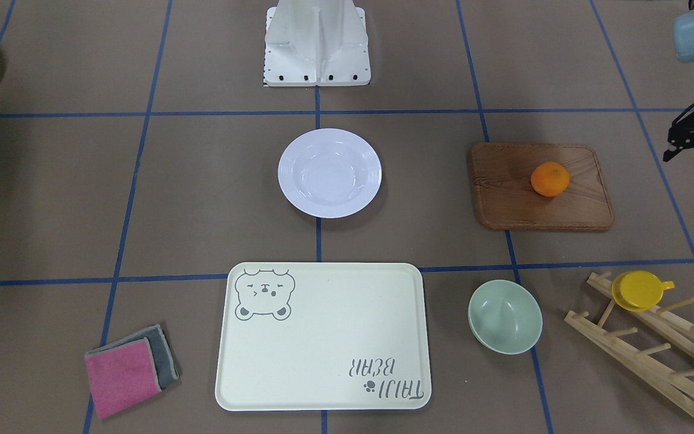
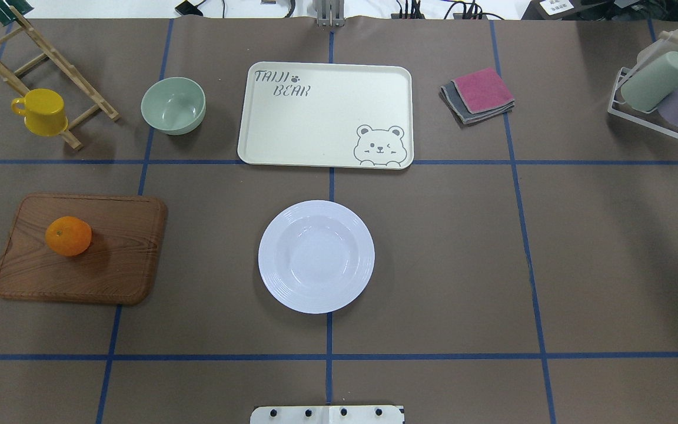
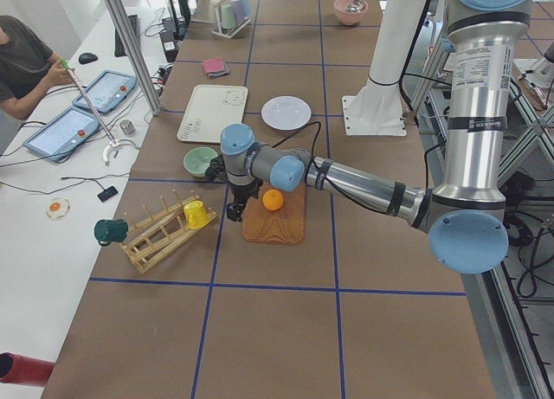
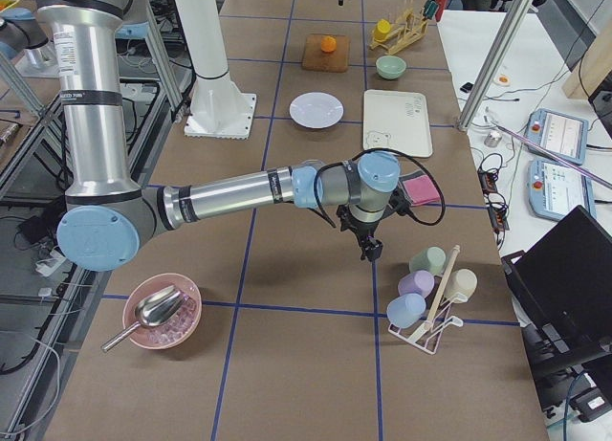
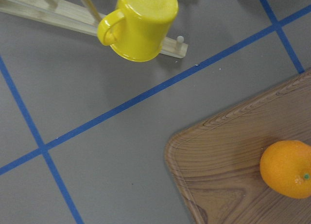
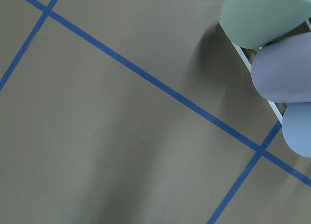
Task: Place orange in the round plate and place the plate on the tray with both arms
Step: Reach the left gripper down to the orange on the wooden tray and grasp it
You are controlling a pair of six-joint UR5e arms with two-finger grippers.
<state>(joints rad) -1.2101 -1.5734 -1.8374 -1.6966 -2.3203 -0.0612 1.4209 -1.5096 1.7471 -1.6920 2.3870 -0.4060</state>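
The orange lies on a brown wooden board at my left side, also seen as the orange from overhead. The round plate is white and empty, at the table's middle in front of my base. Beyond it lies the cream tray with the bear print, nothing on it. My left gripper hangs open above the table just outside the board's outer edge, holding nothing. Its wrist camera shows the orange at lower right. My right gripper hovers near the cup rack; it is open.
A pale green bowl stands left of the tray. A yellow cup hangs on a wooden rack. Folded pink and grey cloths lie right of the tray. A wire rack of pastel cups stands far right. A person sits beside the table.
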